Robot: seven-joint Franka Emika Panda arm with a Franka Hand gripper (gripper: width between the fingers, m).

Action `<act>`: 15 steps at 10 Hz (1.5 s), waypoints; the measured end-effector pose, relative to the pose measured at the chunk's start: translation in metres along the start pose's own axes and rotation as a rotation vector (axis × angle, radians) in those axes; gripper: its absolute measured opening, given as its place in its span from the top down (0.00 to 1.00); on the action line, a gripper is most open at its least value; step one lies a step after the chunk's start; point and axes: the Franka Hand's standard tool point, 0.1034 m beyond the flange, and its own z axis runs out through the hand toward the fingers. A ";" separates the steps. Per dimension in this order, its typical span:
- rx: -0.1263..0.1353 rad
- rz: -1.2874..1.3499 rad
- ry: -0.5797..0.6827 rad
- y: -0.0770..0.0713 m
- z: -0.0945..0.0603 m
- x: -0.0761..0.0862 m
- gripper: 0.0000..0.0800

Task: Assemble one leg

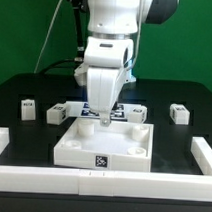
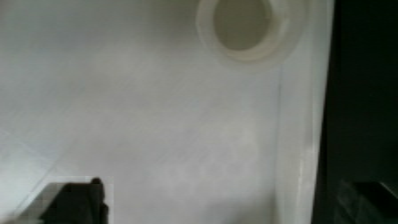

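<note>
The large white square panel (image 1: 102, 146) lies on the black table, with a tag on its front face. My gripper (image 1: 101, 118) hangs low over the panel's back part. In the wrist view the gripper (image 2: 222, 205) is open, its dark fingertips (image 2: 75, 200) wide apart. The panel's flat surface (image 2: 160, 120) and raised side wall show between them, with a round corner socket (image 2: 246, 25) further on. Small white legs with tags lie loose on the table: two at the exterior view's left (image 1: 29, 109) (image 1: 57, 113) and two at its right (image 1: 177, 113). None is in the gripper.
A white raised border runs along the table's left (image 1: 0, 141), front (image 1: 101, 181) and right (image 1: 204, 153). A long flat white sheet with printed tags lies behind the panel, partly hidden by the arm. The panel's edge (image 2: 320, 120) meets dark table in the wrist view.
</note>
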 end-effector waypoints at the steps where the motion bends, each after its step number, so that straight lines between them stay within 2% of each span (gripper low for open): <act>1: 0.010 0.001 0.002 -0.007 0.013 0.001 0.19; 3: 0.019 0.003 0.007 -0.016 0.029 0.003 0.19; 4: 0.029 0.003 0.006 -0.019 0.034 0.002 0.19; 6: 0.031 0.019 0.005 -0.020 0.036 0.002 0.19; 8: 0.031 0.038 0.005 -0.020 0.035 0.002 0.52; 9: 0.031 0.039 0.005 -0.020 0.035 0.002 0.52; 10: 0.031 0.039 0.005 -0.020 0.035 0.002 0.75; 11: 0.028 0.039 0.006 -0.019 0.035 0.002 0.92; 15: 0.020 0.040 0.007 -0.017 0.033 0.002 0.92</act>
